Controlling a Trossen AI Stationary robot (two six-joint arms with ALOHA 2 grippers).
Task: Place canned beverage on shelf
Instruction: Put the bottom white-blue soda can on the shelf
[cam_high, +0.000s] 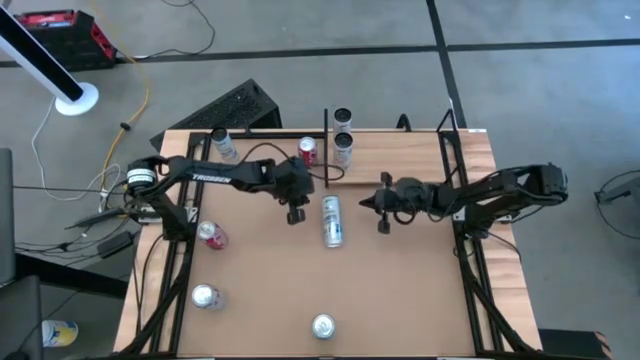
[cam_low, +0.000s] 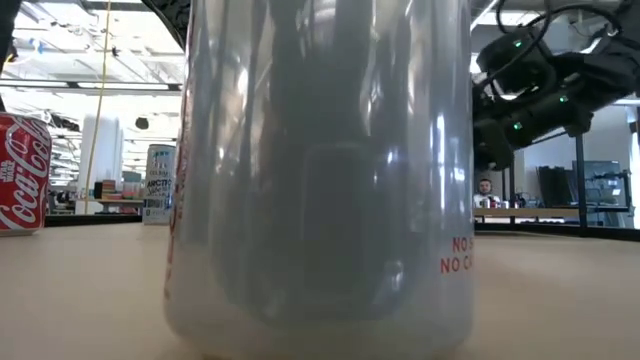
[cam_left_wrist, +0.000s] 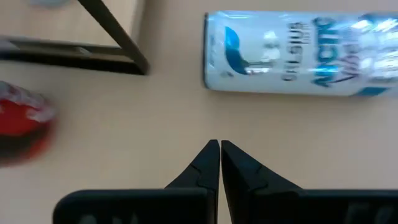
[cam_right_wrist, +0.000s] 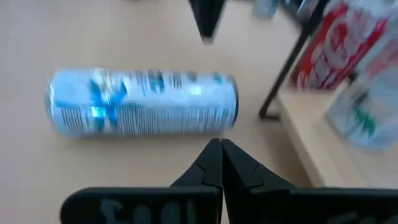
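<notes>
A silver-and-blue canned beverage (cam_high: 332, 221) lies on its side on the brown tabletop, mid-table. My left gripper (cam_high: 312, 198) is shut just to its left, and my right gripper (cam_high: 366, 203) is shut just to its right. Neither touches it. The left wrist view shows that can (cam_left_wrist: 298, 53) beyond the shut fingertips (cam_left_wrist: 219, 146). In the right wrist view the can (cam_right_wrist: 143, 102) lies past the shut fingertips (cam_right_wrist: 219, 144). The pale shelf (cam_high: 410, 155), with its black rail (cam_high: 327, 150), lies at the far side. Two cans (cam_high: 344, 148) stand upright on it.
A red can (cam_high: 308, 151) stands left of the shelf's rail and a silver one (cam_high: 222, 145) farther left. Another red can (cam_high: 211, 235) and a silver can (cam_high: 206, 297) are at the near left. An upright can (cam_high: 322, 326) at the near edge fills the low view (cam_low: 320, 170).
</notes>
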